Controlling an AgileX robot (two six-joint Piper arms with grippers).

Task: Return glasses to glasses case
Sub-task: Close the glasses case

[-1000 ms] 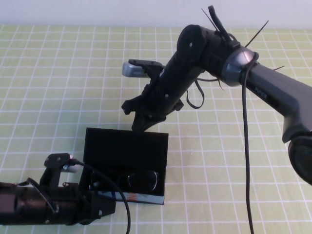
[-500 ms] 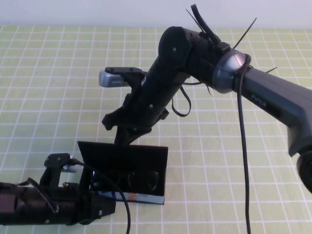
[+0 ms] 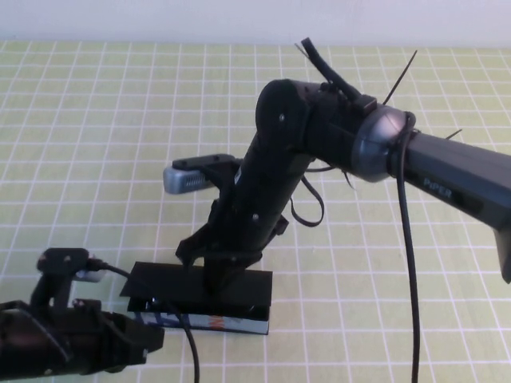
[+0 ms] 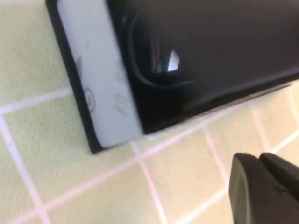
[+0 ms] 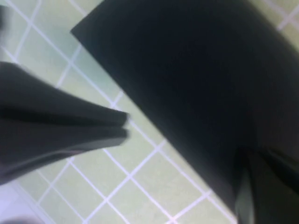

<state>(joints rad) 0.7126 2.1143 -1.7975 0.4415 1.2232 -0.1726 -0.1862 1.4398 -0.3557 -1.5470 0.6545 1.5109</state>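
Glasses sit inside the glasses case, which you'll find on the green checked cloth with its lid lowered nearly flat. Your right gripper presses down on that lid with its fingers closed. Your left gripper is moving away from the case's left end; its fingers are closed too.

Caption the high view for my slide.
Right gripper presses the glasses case lid down; left gripper moves away from it.
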